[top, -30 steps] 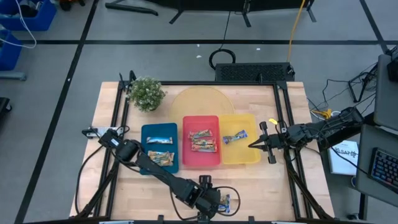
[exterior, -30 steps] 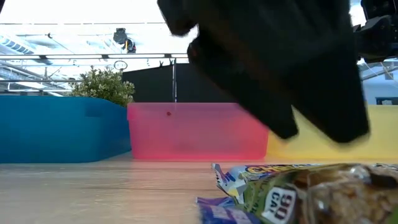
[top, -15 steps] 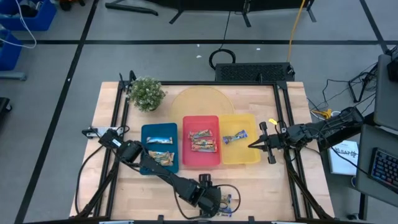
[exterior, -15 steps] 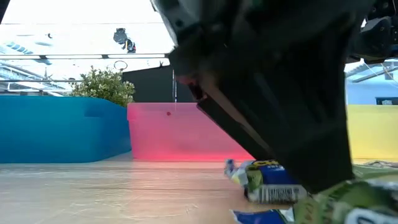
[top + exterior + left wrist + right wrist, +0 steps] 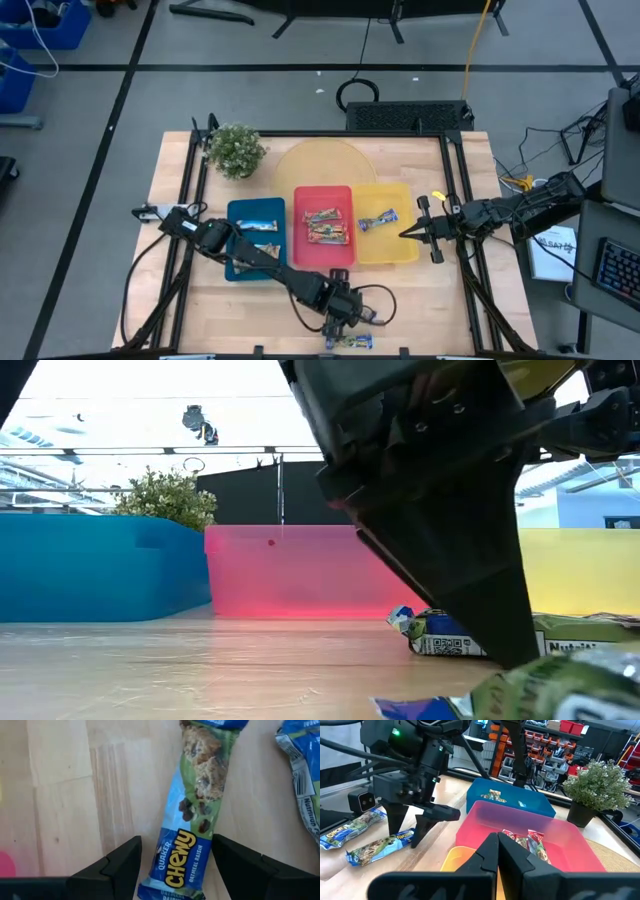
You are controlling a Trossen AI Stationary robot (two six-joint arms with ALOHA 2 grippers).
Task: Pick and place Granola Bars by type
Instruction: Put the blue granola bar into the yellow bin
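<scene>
Left gripper (image 5: 172, 862) is spread wide, hovering low over the front of the surface (image 5: 215, 310), on the near side of the red tray (image 5: 323, 257). Its fingers straddle a blue Chewy bar (image 5: 192, 815) lying flat on the wood, nothing clamped yet. A 2nd loose bar (image 5: 380, 847) sits just beside it, toward the front edge.

Right gripper (image 5: 498, 851) is parked past the yellow tray (image 5: 400, 250), on the side away from the red tray, fingers pressed together, holding nothing.

Sorted so far, by tray next to the red one: blue tray (image 5: 240, 212) holds bars, red tray holds a few, yellow tray holds 1 blue bar (image 5: 378, 219).

Risks as I see them:
- Bar lies slightly skewed between the fingers, so closing could pinch only the wrapper edge and the bar slips out on lift.
- Crinkly foil is slick; a shallow grip likely drags it across the wood instead of lifting.
- The neighbouring bar is close enough that a finger could nudge it off the front edge.
</scene>
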